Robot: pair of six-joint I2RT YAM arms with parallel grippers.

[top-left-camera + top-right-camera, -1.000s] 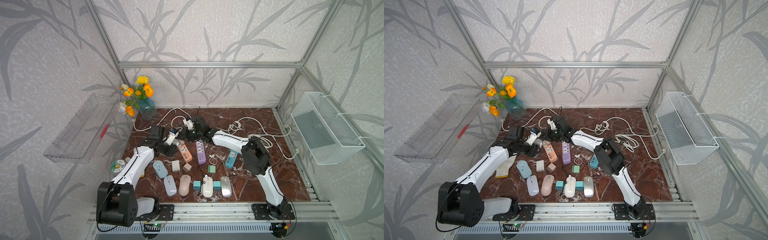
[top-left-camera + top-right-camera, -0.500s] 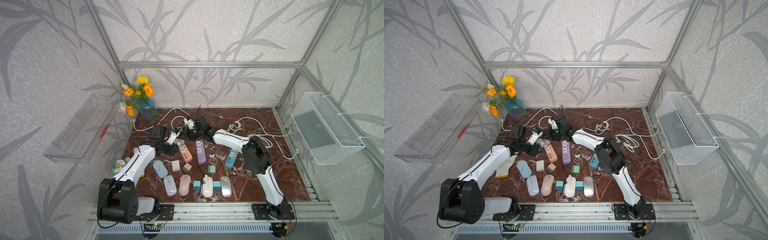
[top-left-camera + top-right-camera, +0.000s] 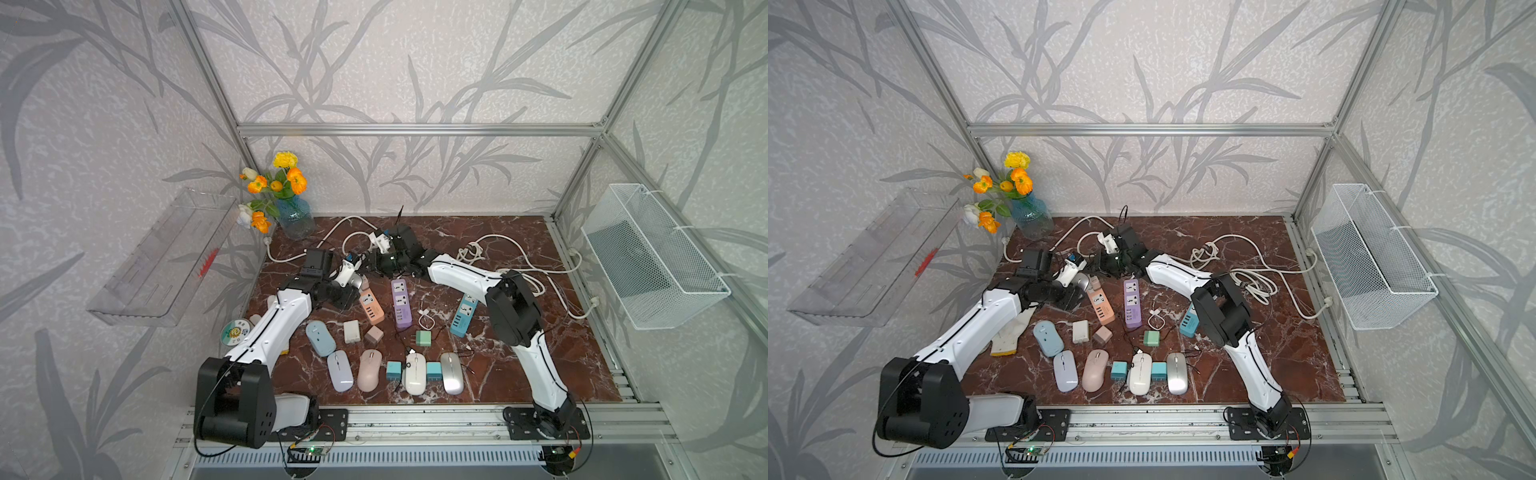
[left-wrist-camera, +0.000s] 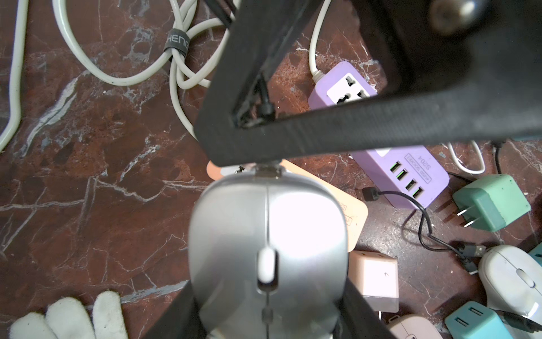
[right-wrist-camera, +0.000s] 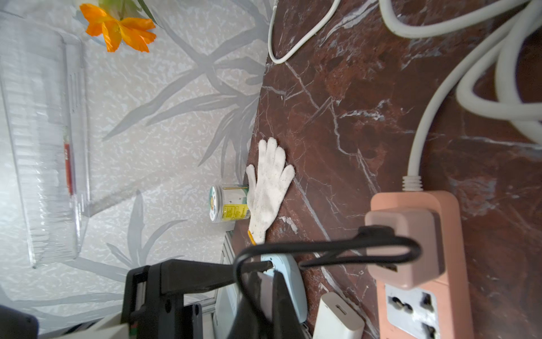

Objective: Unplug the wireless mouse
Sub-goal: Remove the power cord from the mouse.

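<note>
Silver mouse (image 4: 267,243), clamped in the left jaws above the orange power strip (image 4: 352,211) left of centre, could twist loose if the right jaws, pinched on its black cable (image 5: 378,233), pull crookedly.

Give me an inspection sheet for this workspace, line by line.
Surface: marble table, crowded in the middle.
Job's things: silver mouse held off the table; black cable at its front, plugged or not, cannot tell.
Clutter: spare mice, chargers, power strips, glove.
Grippers: left gripper shut on mouse; right gripper shut on cable.
Cables: white cords tangled at the back.
Surroundings: vase in corner; wire basket, clear tray on side walls.
</note>
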